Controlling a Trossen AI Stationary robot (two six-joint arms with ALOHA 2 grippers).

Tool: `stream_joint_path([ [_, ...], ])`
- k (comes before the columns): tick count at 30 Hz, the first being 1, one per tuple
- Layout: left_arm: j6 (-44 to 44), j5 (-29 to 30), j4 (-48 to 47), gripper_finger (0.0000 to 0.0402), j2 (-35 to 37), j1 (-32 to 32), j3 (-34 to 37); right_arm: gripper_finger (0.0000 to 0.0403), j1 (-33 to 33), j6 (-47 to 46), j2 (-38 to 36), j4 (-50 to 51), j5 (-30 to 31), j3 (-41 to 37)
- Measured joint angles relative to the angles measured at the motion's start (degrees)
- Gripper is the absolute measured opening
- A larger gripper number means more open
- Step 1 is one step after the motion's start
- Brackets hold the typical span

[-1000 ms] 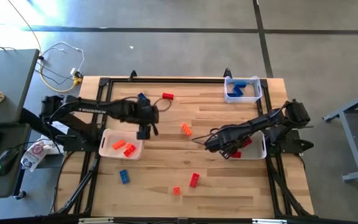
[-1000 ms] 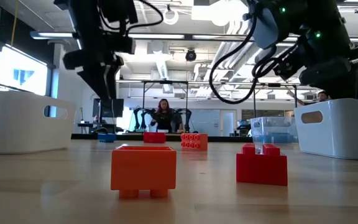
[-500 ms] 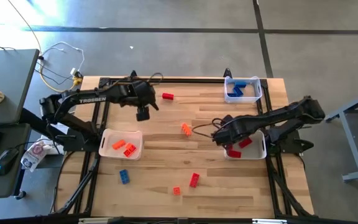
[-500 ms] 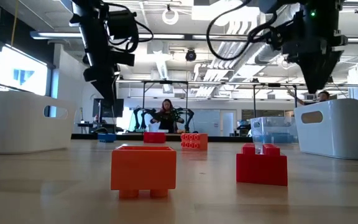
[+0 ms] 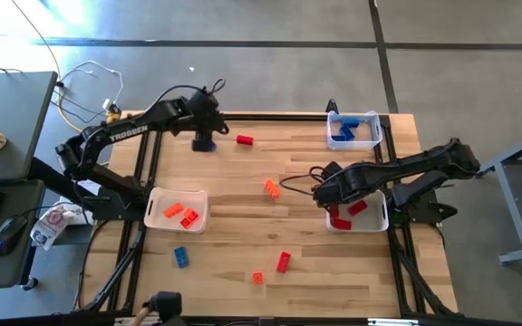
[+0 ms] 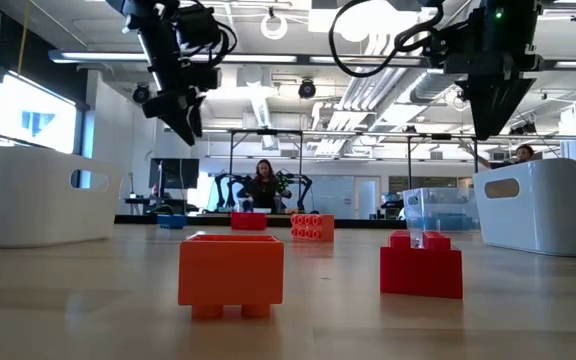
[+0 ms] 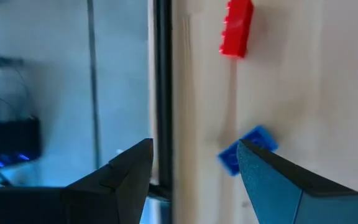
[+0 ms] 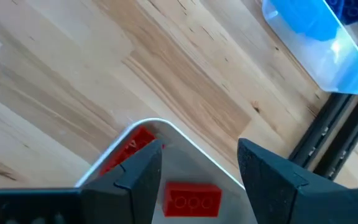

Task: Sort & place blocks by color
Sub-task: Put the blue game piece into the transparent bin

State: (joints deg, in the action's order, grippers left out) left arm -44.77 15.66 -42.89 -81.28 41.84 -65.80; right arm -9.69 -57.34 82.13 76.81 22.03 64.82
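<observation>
Item: small studded plastic toy blocks, red, orange and blue, on a pale wooden worktop (image 5: 243,217).

Location: two orange blocks (image 5: 179,213) lie in the white rectangular tray (image 5: 157,195) nearest the left arm. Red blocks (image 8: 191,202) lie in the white tray by the right arm (image 8: 185,146). Blue blocks sit in the far tray at the worktop's back corner (image 5: 374,136). Loose on the wood: a red block near the far edge (image 5: 245,139), an orange block mid-worktop (image 5: 271,187), a blue block (image 5: 181,257), a red block (image 5: 284,262) and a small orange block (image 5: 257,277) toward the near side. A further blue block at the far edge (image 7: 247,149) lies just beneath the left tool.

Left tool (image 7: 194,168): raised over that far-edge blue block, fingers about half open, holding nothing.

Right tool (image 8: 197,165): poised over the red tray's corner, fingers about half open, holding nothing.

Handling, as judged: light, rigid, smooth-sided pieces; likely to skate or twist if nudged. Best taken across the two long flat sides, square on; the far-edge block sits skewed, so aligning the fingers to it looks advisable.
</observation>
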Motion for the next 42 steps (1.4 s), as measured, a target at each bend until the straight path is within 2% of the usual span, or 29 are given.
stream_joint_path([
  [4,-11.93,-0.13,-0.16,0.0220,0.00,2.05,0.16,0.0195,-0.04,-0.02,0.02,-0.24,0.00,0.00],
  [7,-16.52,-1.44,-0.73,0.0220,-0.22,3.41,0.26,0.0195,-0.04,-0.13,0.02,-0.44,-0.01,0.00],
  [15,-20.40,-7.65,-1.55,0.0220,-1.15,4.40,0.33,0.0195,-0.04,-0.02,0.04,-2.27,-0.03,-0.02],
  [24,-20.87,-7.95,-3.26,0.0220,-8.01,4.38,0.37,0.0195,-0.09,-0.01,0.04,-2.75,-0.07,-0.02],
  [33,-25.07,-4.54,-6.24,0.0220,-13.63,4.20,0.37,0.0195,-0.09,0.97,0.07,-3.20,-0.09,-0.02],
  [42,-27.00,1.24,-6.58,0.0220,-19.70,3.75,0.40,0.0195,-0.09,2.36,0.07,-5.77,-0.09,-0.02],
])
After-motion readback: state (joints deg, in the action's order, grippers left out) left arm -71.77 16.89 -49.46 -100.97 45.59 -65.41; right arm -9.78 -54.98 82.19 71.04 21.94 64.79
